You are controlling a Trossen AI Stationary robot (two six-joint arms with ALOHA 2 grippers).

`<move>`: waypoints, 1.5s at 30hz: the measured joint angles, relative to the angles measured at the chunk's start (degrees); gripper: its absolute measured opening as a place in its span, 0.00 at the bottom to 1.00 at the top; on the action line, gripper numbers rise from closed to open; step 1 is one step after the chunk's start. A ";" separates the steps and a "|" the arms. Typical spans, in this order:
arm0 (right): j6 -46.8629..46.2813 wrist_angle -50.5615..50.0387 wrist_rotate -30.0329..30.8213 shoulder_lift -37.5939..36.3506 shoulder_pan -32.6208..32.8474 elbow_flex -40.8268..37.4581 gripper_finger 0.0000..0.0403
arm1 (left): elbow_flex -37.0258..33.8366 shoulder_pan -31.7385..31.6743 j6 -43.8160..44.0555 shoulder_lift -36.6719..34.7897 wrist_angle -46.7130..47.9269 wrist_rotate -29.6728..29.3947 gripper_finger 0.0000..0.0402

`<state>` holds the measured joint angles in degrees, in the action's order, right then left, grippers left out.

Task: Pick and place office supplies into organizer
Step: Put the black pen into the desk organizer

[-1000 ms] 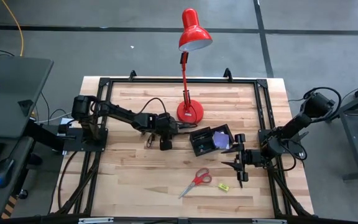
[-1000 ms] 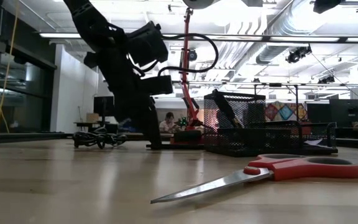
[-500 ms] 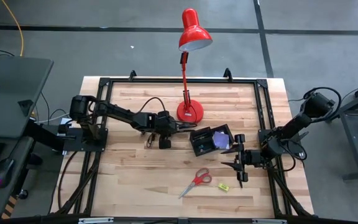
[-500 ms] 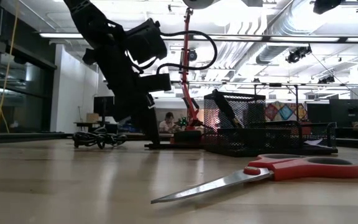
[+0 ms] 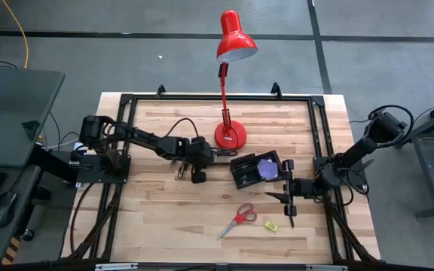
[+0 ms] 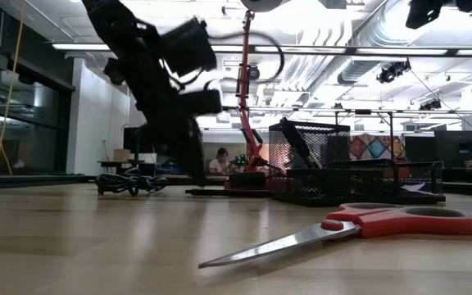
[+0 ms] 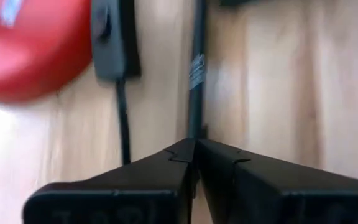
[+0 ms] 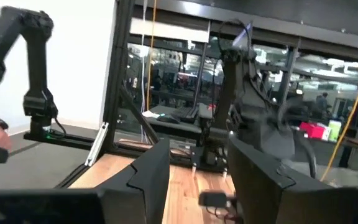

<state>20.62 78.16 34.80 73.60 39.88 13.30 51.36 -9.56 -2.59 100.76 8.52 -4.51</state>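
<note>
My left gripper [image 5: 206, 155] is at mid-table, just near of the red lamp's base [image 5: 230, 135], and is shut just above a thin black pen [image 5: 218, 154] that points toward the organizer. The organizer [image 5: 236, 173], a black mesh tray, holds a purple sticky pad [image 5: 265, 168]. Red-handled scissors [image 5: 237, 220] lie flat near the table's near edge, with a tiny yellow-green piece [image 5: 270, 225] beside them. My right gripper [image 5: 274, 191] hangs open to the right of the organizer, touching nothing. In the low view the scissors [image 6: 367, 225] lie in front of the organizer [image 6: 326, 172]. My left gripper's two empty fingertips are just above the pen's end [image 7: 195, 132], with the fingers in line with the pen. The pen runs straight ahead of the fingers, low and level over the wood [image 6: 220, 192]. I cannot tell whether it rests on the table.
The lamp's base [image 7: 30, 43] and its inline cord switch [image 7: 110, 37] sit close beside the pen. A black coiled cable [image 6: 129, 182] lies on the table's far left part. The lamp's stem rises just far of the organizer. A black frame runs round the table's edges.
My left gripper has closed and risen slightly, and the pen's end has shifted slightly along the table. My right gripper has edged a little toward the left. The scissors and organizer have stayed put.
</note>
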 joint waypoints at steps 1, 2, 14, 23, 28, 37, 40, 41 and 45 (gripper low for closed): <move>-0.85 -0.41 -0.25 0.00 -0.47 0.00 0.38 | 0.07 0.02 0.08 -0.51 -0.83 0.36 0.05; -1.60 -0.46 -1.03 0.00 -1.00 0.00 0.38 | 0.11 0.02 0.43 -0.90 -1.47 0.63 0.06; -3.81 -0.51 -7.40 0.00 -2.40 0.04 0.38 | 0.18 -0.23 0.05 -1.10 -2.20 -1.33 0.29; -3.89 -0.42 -7.42 0.00 -2.40 0.11 0.38 | 0.23 -1.36 -0.72 0.89 0.78 -0.48 0.42; -3.82 -0.57 -7.61 0.00 -2.51 0.13 0.38 | 0.32 -1.35 -1.57 1.42 0.59 -0.93 0.41; -4.08 -0.84 -7.80 0.00 -3.18 0.13 0.38 | 0.54 -1.31 -1.90 4.25 -0.56 -1.27 0.31; -4.10 -1.00 -7.80 0.00 -3.26 0.13 0.38 | 0.49 -1.29 -1.88 4.30 -1.41 -1.15 0.24; -4.10 -1.10 -7.80 0.00 -3.26 0.13 0.38 | 0.49 -1.27 -1.88 4.26 -1.56 -0.93 0.21; -4.10 -1.23 -7.80 0.00 -3.26 0.13 0.38 | 0.49 -1.27 -2.10 4.30 -1.28 -0.72 0.05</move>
<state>16.51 76.93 27.00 73.60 36.62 13.43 51.86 -10.83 -4.69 105.06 7.24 -5.23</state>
